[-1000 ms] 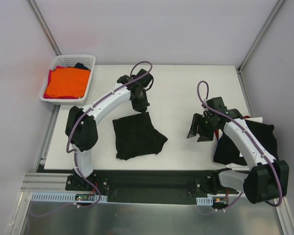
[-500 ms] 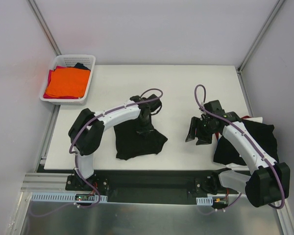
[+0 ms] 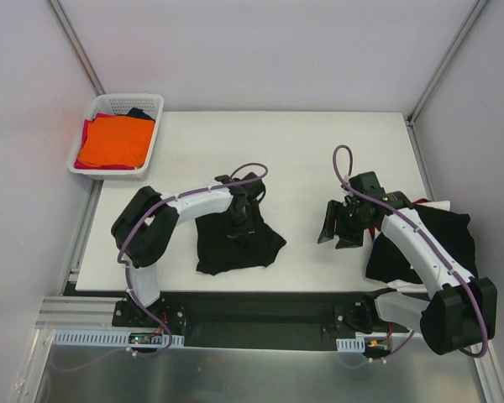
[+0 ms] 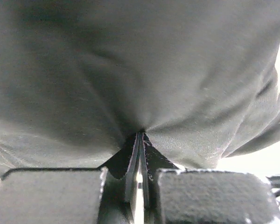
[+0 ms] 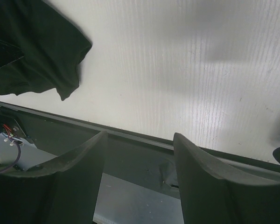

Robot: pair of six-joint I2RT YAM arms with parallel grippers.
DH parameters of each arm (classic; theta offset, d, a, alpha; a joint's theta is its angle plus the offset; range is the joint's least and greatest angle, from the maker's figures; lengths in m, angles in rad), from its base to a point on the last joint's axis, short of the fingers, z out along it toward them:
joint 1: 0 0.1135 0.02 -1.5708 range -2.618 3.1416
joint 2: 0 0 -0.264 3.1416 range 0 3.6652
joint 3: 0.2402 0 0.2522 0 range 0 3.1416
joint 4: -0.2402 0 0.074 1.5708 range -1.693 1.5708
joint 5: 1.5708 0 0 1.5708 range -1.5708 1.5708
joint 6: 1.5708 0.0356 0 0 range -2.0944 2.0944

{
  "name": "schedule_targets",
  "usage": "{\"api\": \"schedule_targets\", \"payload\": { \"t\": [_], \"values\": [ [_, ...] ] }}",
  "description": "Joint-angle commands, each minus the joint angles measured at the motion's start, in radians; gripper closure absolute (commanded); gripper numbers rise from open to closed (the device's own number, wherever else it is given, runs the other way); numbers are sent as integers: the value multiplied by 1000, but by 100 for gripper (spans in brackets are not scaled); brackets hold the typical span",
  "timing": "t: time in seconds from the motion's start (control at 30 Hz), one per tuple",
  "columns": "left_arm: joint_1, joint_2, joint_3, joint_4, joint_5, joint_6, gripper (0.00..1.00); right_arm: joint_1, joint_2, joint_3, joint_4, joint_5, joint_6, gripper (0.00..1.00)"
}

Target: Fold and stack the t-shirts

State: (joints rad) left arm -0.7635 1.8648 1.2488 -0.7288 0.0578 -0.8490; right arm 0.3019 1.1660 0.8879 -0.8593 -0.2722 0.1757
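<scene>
A black t-shirt [image 3: 235, 243] lies crumpled on the white table [image 3: 319, 151], left of centre. My left gripper [image 3: 240, 225] is over its middle, shut on a pinch of the cloth. The left wrist view shows the grey-looking fabric [image 4: 140, 70] puckering into the closed fingertips of that gripper [image 4: 141, 134]. My right gripper [image 3: 336, 227] hovers open right of the shirt, holding nothing. The right wrist view shows the gripper [image 5: 140, 136] with its jaws wide apart above the table's near edge, and the shirt's corner [image 5: 32, 46] at upper left. Another black t-shirt [image 3: 428, 243] lies under the right arm.
A white lattice basket [image 3: 156, 102] stands at the far left corner of the table, with an orange t-shirt [image 3: 113, 140] on top of red and dark ones. A black rail [image 3: 260, 311] runs along the table's near edge.
My left gripper has moved from the shirt's far edge toward the near side, while the shirt has hardly moved and keeps nearly the same outline. The right arm shifted only slightly.
</scene>
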Motion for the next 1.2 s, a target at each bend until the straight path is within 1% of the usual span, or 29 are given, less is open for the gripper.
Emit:
{"api": "schedule_targets", "payload": {
  "t": [0.0, 0.23, 0.37, 0.53, 0.63, 0.73, 0.8, 0.87, 0.97, 1.1, 1.17],
  "values": [
    [39, -75, -100, -40, 7, -48, 100, 6, 7, 16, 8, 5, 5, 38],
    [87, -157, -186, -41, -6, -68, 100, 6, 12, 19, 17, -1, 5, 38],
    [95, -184, -232, -43, -13, -85, 100, 6, 6, 16, 14, -2, 5, 38],
    [93, -196, -246, -43, -13, -94, 100, 8, -11, 2, 9, -1, 5, 38],
    [86, -214, -224, -44, -29, -85, 100, 6, -22, -3, 2, 1, 2, 38],
    [53, -248, -137, -79, -85, -73, 100, 8, -34, -7, -4, 2, 1, 38],
    [43, -248, -30, -109, -104, -67, 100, 8, -38, -10, -6, 2, 1, 38],
    [38, -222, 76, -152, -107, -65, 100, 6, -39, -10, -6, 2, 1, 37],
    [36, -165, 164, -175, -92, -62, 100, 6, -42, -4, -7, 4, 1, 37],
    [39, -64, 210, -175, -73, -47, 100, 6, -42, 5, -10, 7, 2, 37],
    [39, 11, 225, -172, -59, -38, 100, 8, -43, 8, -15, 10, 1, 37]
  ]
}}
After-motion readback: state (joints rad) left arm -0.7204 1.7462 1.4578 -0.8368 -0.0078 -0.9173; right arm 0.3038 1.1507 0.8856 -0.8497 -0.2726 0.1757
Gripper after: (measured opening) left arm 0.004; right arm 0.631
